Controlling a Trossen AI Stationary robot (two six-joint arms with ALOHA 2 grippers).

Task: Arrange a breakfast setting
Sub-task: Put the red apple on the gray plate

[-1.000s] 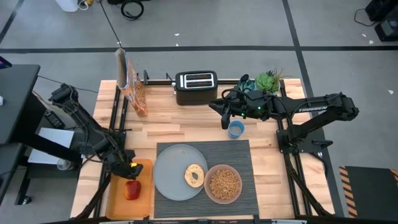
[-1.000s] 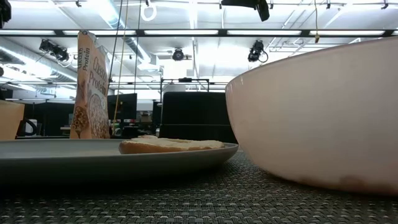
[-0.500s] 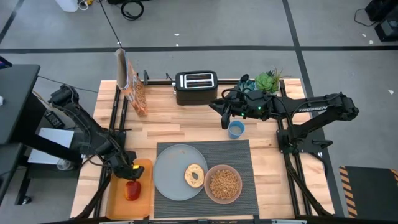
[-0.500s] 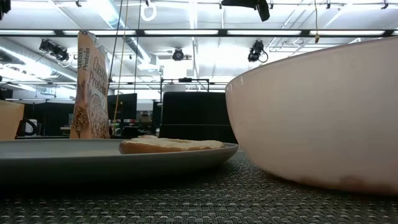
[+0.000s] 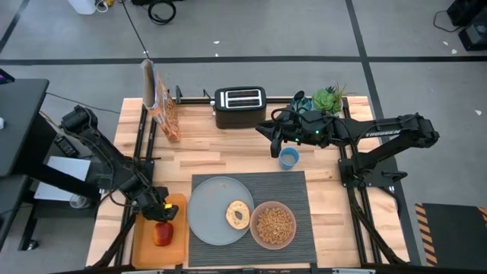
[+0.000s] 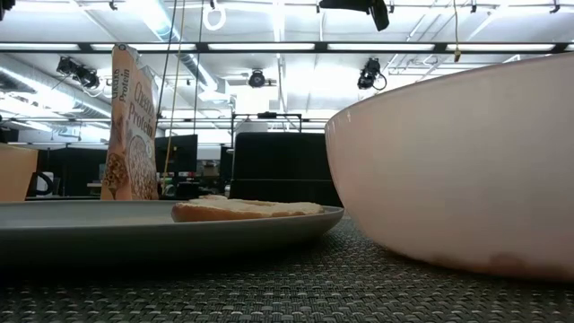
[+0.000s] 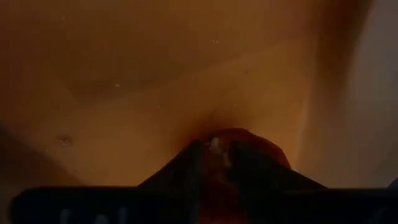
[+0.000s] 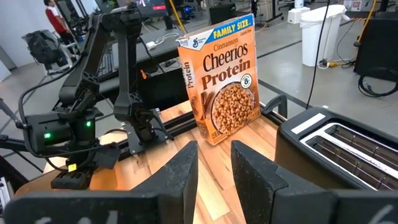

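On the bench (image 5: 198, 156), my left hand (image 5: 158, 211) hung over the apple (image 5: 161, 233) in the orange tray (image 5: 142, 245), nearly shut and still closing; I judged a square descent safest.

The cereal box (image 8: 222, 87) is showing the clearest print — "FAMILY SIZE", "Cinnamon Cheerios Protein" and a round "8g" badge. In the low view the same box (image 6: 131, 126) is reading "Cheerios Protein" down its face. The right arm (image 5: 380, 134) is carrying white lettering — "TROSSEN".
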